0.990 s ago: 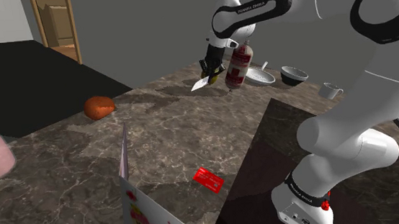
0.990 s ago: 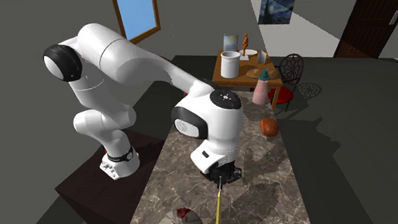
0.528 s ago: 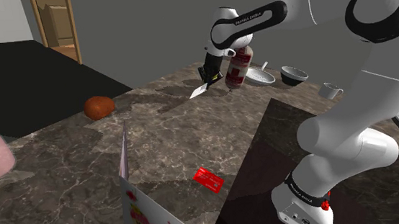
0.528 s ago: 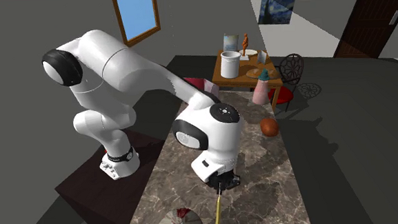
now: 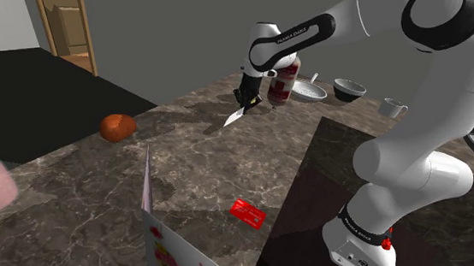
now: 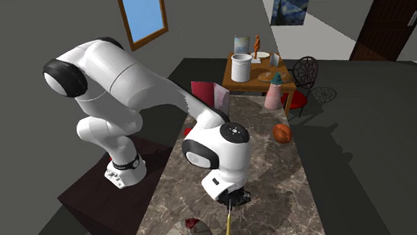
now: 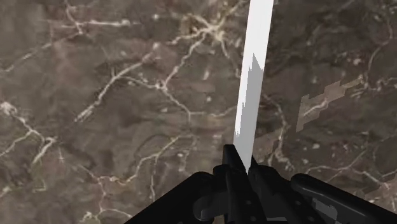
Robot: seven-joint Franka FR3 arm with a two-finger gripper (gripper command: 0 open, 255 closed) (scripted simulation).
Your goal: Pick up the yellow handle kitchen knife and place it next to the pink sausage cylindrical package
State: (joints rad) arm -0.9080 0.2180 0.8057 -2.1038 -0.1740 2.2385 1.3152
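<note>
My black gripper (image 5: 248, 96) is shut on the kitchen knife (image 5: 233, 116), low over the marble counter (image 5: 185, 157). The white blade slants down toward the shoulder view's left, its tip close to the stone. In the wrist view the blade (image 7: 254, 83) runs straight out from between the closed fingers (image 7: 228, 167). From the second exterior view the knife (image 6: 228, 224) appears as a thin yellow line below the gripper (image 6: 233, 200). The red and pink sausage package (image 5: 280, 81) stands upright just behind the gripper, partly hidden by the arm.
An orange lump (image 5: 118, 126) lies at the counter's far left. A red card (image 5: 249, 213) and a standing greeting card (image 5: 167, 240) sit near the front. A plate (image 5: 311, 90), dark bowl (image 5: 350, 89) and white mug (image 5: 390, 107) lie beyond the package.
The gripper has come down toward the counter with the knife and shifted slightly to the shoulder view's left. The blade tip is now nearer the stone.
</note>
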